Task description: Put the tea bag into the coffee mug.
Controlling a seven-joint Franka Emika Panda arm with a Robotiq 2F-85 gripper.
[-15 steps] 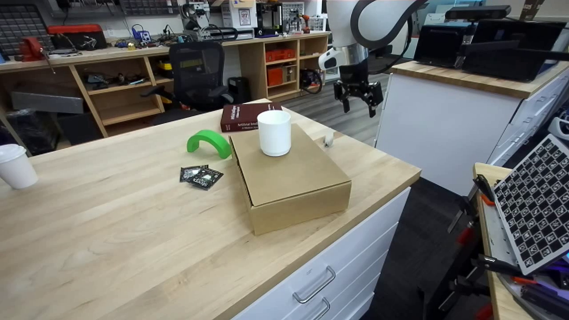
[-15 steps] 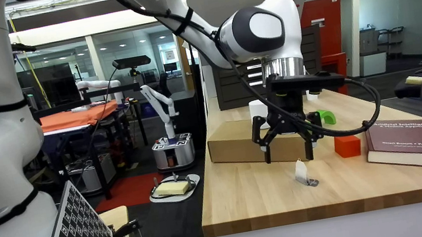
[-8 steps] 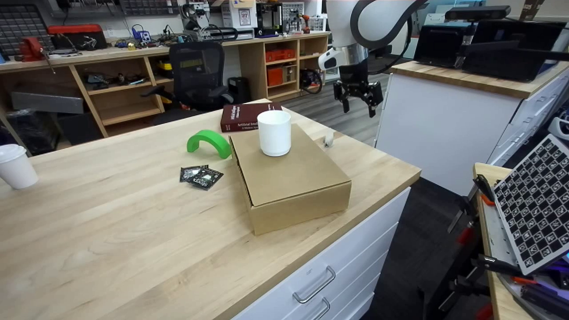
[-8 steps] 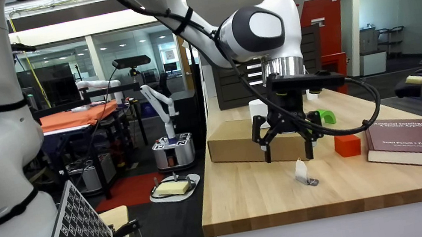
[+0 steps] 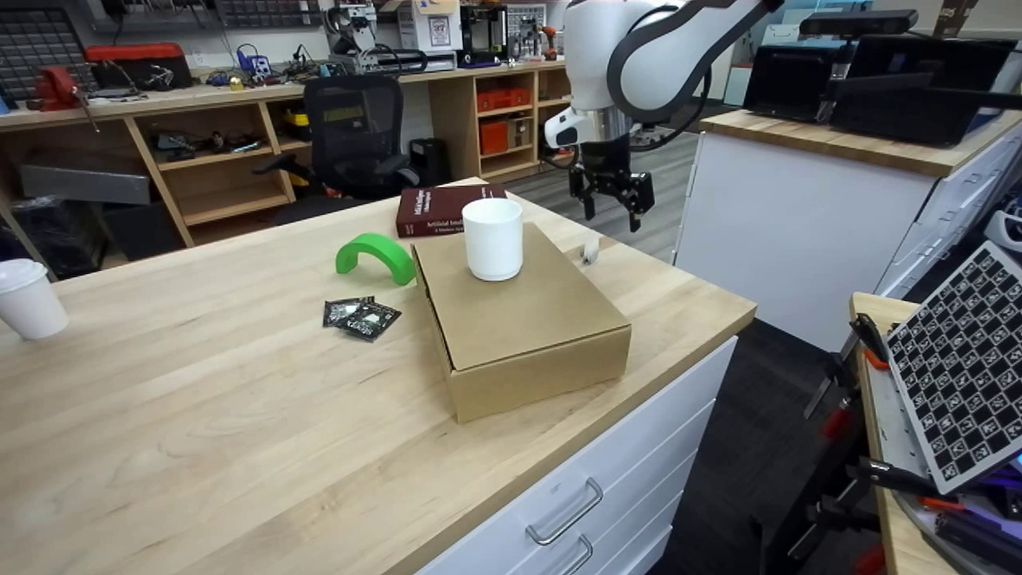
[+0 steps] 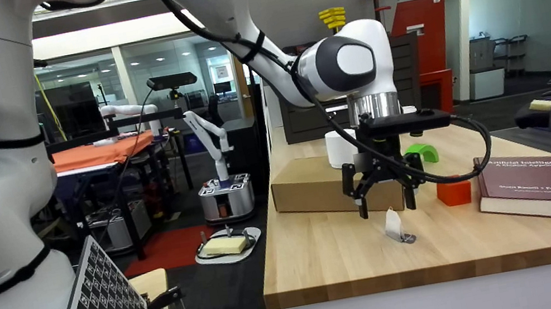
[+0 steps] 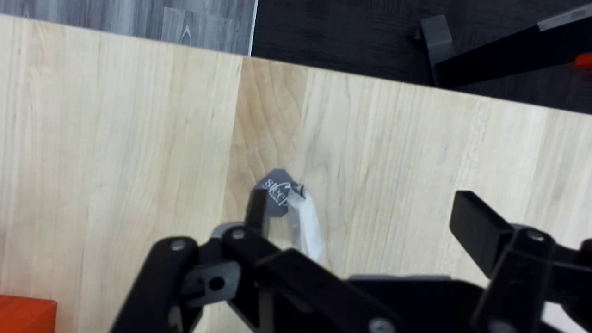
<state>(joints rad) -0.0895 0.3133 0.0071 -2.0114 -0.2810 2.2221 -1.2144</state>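
The tea bag, a small whitish folded scrap with a dark tag, stands on the wooden table near its edge. It shows in both exterior views and in the wrist view, where my gripper's left finger and linkage partly cover it. The plain white coffee mug stands upright on a cardboard box; it is partly hidden by the arm in an exterior view. My gripper is open and empty, above and apart from the tea bag, in both exterior views.
The cardboard box stands beside the tea bag. An orange block, a dark red book and a green arch are on the table. Dark flat packets and a smaller white cup lie farther off.
My gripper has moved lower, leftward in one of the exterior views and slightly rightward in the other, still open. The tea bag, mug and box have not moved.
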